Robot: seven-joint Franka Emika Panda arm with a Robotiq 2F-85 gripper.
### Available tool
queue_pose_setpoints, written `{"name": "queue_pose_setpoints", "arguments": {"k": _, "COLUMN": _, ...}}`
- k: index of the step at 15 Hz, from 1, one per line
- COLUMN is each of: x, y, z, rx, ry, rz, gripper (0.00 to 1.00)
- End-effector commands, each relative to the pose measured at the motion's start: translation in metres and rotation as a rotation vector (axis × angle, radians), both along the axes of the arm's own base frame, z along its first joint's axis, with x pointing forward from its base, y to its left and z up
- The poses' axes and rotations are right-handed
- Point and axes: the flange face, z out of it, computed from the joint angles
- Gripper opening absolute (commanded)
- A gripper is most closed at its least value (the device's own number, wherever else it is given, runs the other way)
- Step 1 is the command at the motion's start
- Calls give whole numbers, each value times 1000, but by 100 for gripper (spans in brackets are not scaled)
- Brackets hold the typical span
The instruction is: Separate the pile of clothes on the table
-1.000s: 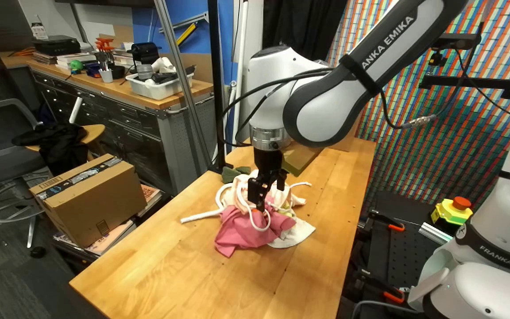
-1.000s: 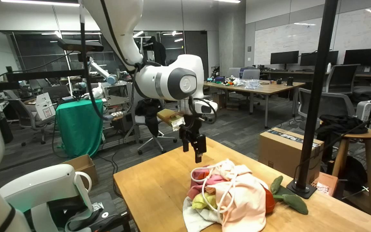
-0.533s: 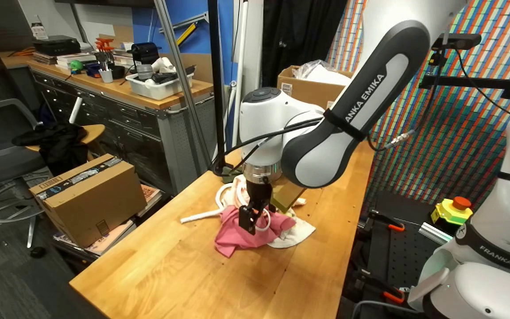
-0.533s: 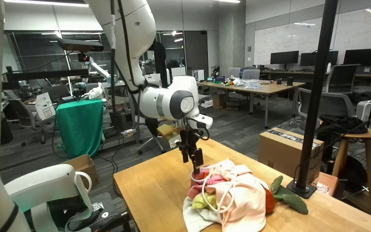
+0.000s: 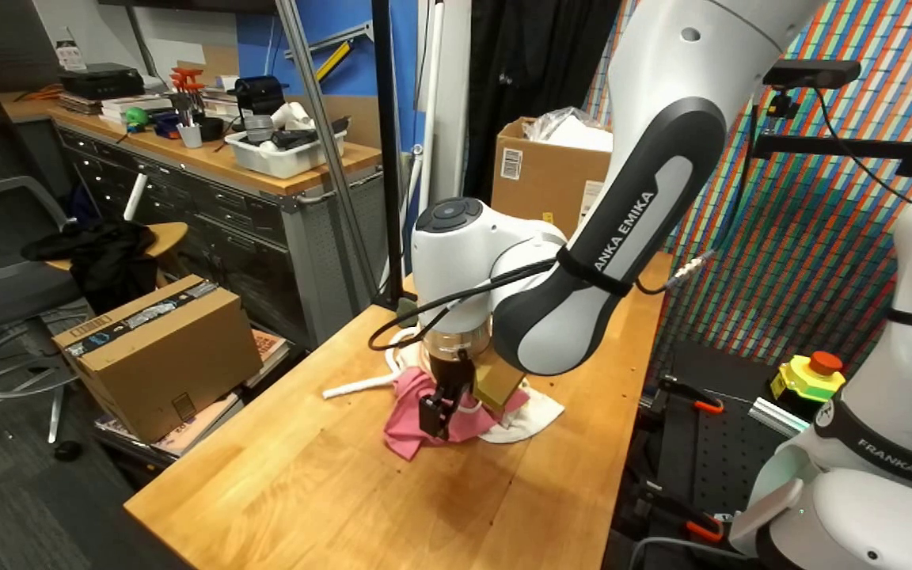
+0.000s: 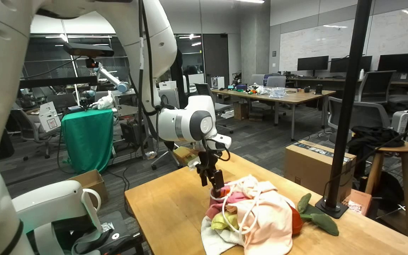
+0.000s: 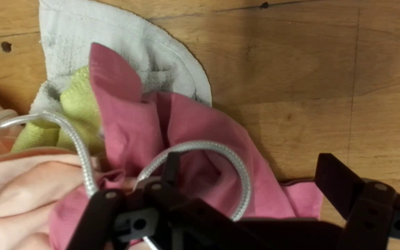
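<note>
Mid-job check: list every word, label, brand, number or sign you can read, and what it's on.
"ANKA EMIKA", start hidden: robot's forearm.
"FRANKA EMIKA": robot's black band at that exterior view's right edge.
Too small or blurred: print on the taped cardboard box, open cardboard box, bottle, white box and whiteboard.
None in the wrist view.

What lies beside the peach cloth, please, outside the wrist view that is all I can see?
Observer: In an exterior view, a red thing shows at the edge of the peach cloth.
Operator: Thank you; is there anything just past it?
Observer: Yes, dark green leaf-shaped pieces sit next to it, near the foot of the black post.
Operator: And does the white cord reach past the pink cloth?
Observer: In an exterior view, a straight white length, probably its end, juts out over the table beyond the pink cloth.
</note>
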Motion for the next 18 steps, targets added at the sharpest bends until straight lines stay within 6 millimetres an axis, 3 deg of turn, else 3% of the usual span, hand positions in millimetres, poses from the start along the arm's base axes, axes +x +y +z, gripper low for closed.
{"name": "queue_pose_setpoints", "arguments": {"k": 1, "x": 15, "y": 1, "z": -8, "rx": -20, "ry": -40, "rz": 7, "gripper": 100}}
{"name": "queue_pose_setpoints", "arguments": {"k": 6, "x": 24, "y": -7, "z": -16, "rx": -40, "ry": -54, "rz": 1, "gripper": 97}}
{"name": "queue_pose_setpoints", "arguments": {"k": 7, "x": 24, "y": -7, "z": -16, "rx": -44, "ry": -57, "rz": 2, "gripper": 74}}
{"name": "queue_pose_setpoints", "arguments": {"k": 9, "x": 26, "y": -7, "z": -15, "rx": -51, "ry": -60, "rz": 1, "gripper": 71}}
{"name": "queue_pose_setpoints", "arguments": {"k": 11, "x": 26, "y": -6, "z": -11, "rx": -55, "ry": -58, "rz": 5, "gripper": 54}}
{"name": "queue_pose_setpoints", "arguments": {"k": 12, "x": 26, "y": -6, "z": -10, "rx": -55, "ry": -56, "rz": 6, "gripper": 50}}
{"name": "queue_pose_setpoints", "arguments": {"k": 13, "x": 25, "y": -5, "z": -9, "rx": -57, "ry": -47, "rz": 11, "gripper": 60}}
{"name": "queue_pose_setpoints", "arguments": {"k": 16, "x": 26, "y": -4, "z": -7, "rx": -71, "ry": -41, "rz": 12, "gripper": 55}}
{"name": "queue_pose_setpoints", "arguments": {"k": 17, "x": 26, "y": -4, "z": -6, "rx": -74, "ry": -36, "rz": 9, "gripper": 32}}
{"name": "queue_pose_setpoints", "arguments": {"k": 18, "x": 26, "y": -5, "z": -5, "rx": -77, "ry": -38, "rz": 1, "gripper": 31}}
